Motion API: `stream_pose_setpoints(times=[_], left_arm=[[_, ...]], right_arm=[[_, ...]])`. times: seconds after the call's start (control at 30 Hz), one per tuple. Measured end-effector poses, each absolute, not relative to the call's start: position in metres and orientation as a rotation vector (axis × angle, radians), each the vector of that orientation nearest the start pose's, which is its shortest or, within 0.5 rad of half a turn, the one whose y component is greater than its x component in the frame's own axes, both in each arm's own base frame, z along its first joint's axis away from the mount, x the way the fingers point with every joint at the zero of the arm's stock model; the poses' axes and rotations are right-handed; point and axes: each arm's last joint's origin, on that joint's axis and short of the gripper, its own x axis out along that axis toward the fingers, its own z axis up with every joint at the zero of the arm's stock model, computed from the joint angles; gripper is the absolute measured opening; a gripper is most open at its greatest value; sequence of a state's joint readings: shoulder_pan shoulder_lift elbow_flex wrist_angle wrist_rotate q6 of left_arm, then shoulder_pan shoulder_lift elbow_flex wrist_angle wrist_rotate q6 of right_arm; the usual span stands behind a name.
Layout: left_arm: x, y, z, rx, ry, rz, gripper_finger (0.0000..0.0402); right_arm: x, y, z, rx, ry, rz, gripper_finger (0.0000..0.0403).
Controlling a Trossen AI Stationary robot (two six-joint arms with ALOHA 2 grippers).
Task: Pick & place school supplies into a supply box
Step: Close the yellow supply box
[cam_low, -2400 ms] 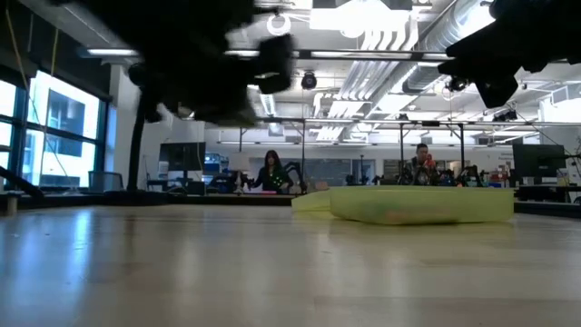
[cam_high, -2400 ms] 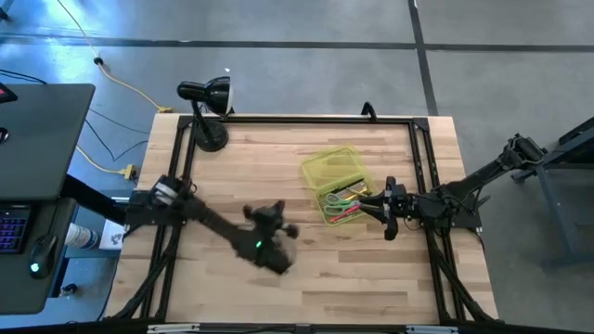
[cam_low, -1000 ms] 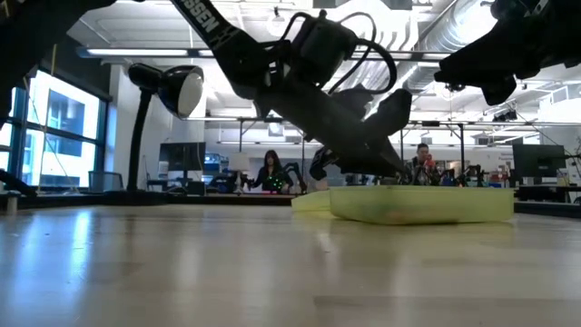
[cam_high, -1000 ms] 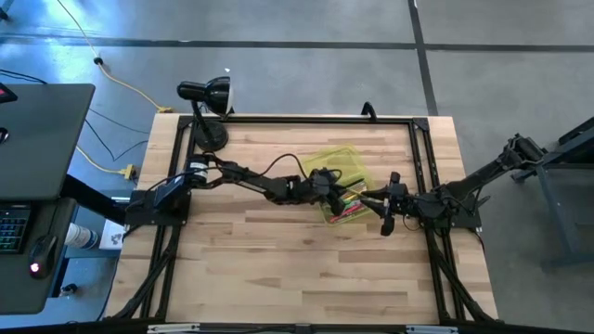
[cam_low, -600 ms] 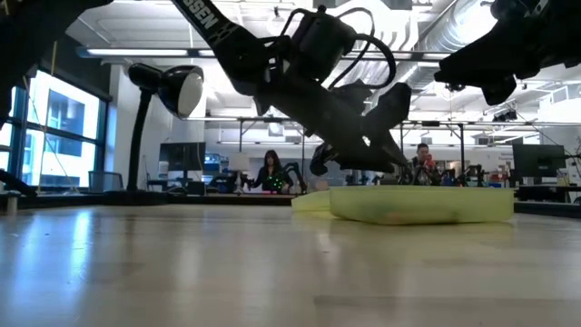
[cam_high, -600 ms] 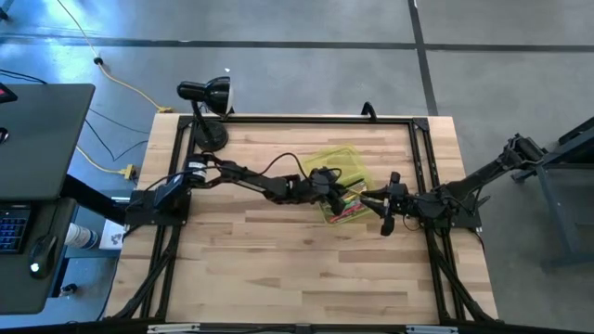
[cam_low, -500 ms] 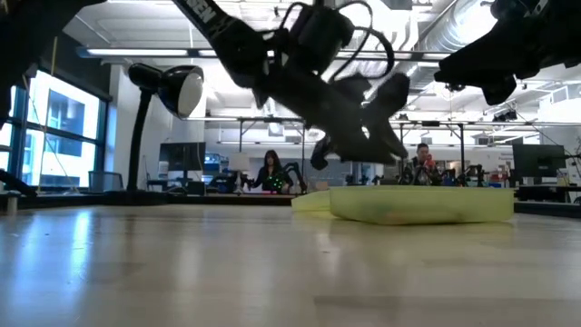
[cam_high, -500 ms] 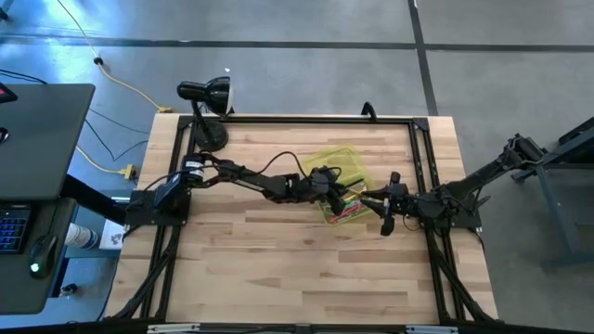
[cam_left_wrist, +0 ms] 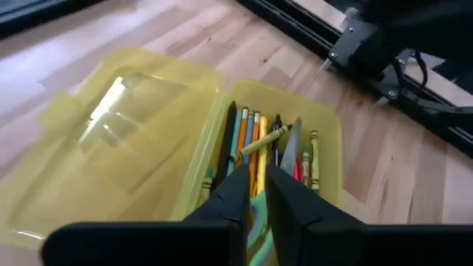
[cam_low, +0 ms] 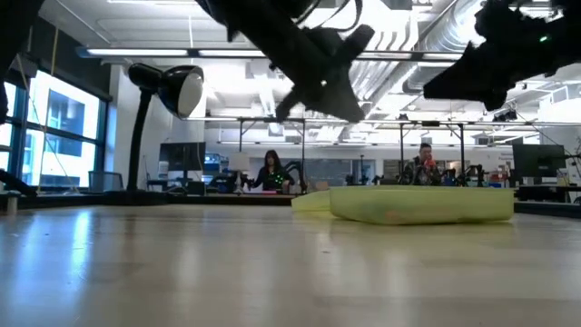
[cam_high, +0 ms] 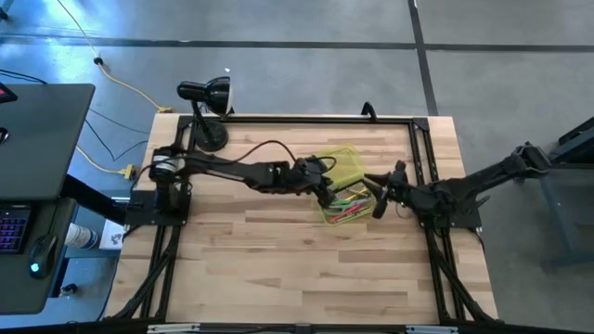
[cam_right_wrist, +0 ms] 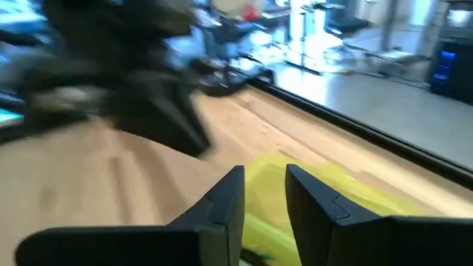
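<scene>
The supply box [cam_high: 339, 186] lies open on the table's right half, its lid [cam_left_wrist: 111, 140] folded flat toward the far left. Inside lie the school supplies [cam_left_wrist: 259, 137]: pencils side by side, a yellow one slanted across them, and grey scissor blades [cam_left_wrist: 293, 144]. My left gripper [cam_left_wrist: 259, 185] hangs above the box's near-left part [cam_high: 327, 192], clear of its rim, with a narrow gap between the fingers and nothing in it. My right gripper [cam_high: 376, 199] hovers just right of the box, narrowly open and empty [cam_right_wrist: 264, 185].
A black desk lamp [cam_high: 206, 107] stands at the far left corner. A black frame rail [cam_high: 306, 119] runs along the table's far and side edges. Bare wood lies left of and nearer than the box. People [cam_low: 272, 171] sit in the room behind.
My left gripper has risen from just over the box's rim to well above it and drawn back a little toward the table's left. My right gripper has swung toward the far edge, closer to the box's right side. The box has stayed put.
</scene>
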State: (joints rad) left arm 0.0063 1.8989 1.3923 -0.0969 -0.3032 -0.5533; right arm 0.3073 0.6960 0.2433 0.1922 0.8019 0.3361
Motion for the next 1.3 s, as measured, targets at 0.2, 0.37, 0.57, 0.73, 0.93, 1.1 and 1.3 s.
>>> stream_pose_setpoints(times=[0.2, 0.37, 0.57, 0.73, 0.93, 1.1, 1.3], left_arm=[[0.406, 0.013, 0.241, -0.398, 0.617, 0.570, 0.0013], [0.389, 0.015, 0.230, -0.438, 0.744, 0.742, 0.0032], [0.363, 0.007, 0.197, -0.487, 0.872, 0.920, 0.0035], [0.353, 0.003, 0.163, -0.623, 0.804, 0.945, 0.0010], [0.359, 0.007, 0.140, -0.768, 0.559, 0.820, 0.0034], [0.352, 0.016, 0.132, -0.781, 0.565, 0.844, 0.0029], [0.358, 0.031, 0.133, -0.821, 0.505, 0.821, 0.0011]], right_arm=[[0.149, -0.007, 0.206, 0.263, 0.322, -0.737, 0.0025], [0.145, -0.031, 0.208, 0.320, 0.435, -0.862, 0.0008], [0.149, -0.057, 0.192, 0.381, 0.595, -0.880, 0.0002], [0.149, -0.083, 0.175, 0.475, 0.694, -0.955, 0.0001], [0.146, -0.110, 0.164, 0.551, 0.734, -0.935, 0.0000], [0.144, -0.126, 0.156, 0.635, 0.731, -0.883, 0.0000], [0.145, -0.137, 0.141, 0.689, 0.770, -0.883, 0.0000]])
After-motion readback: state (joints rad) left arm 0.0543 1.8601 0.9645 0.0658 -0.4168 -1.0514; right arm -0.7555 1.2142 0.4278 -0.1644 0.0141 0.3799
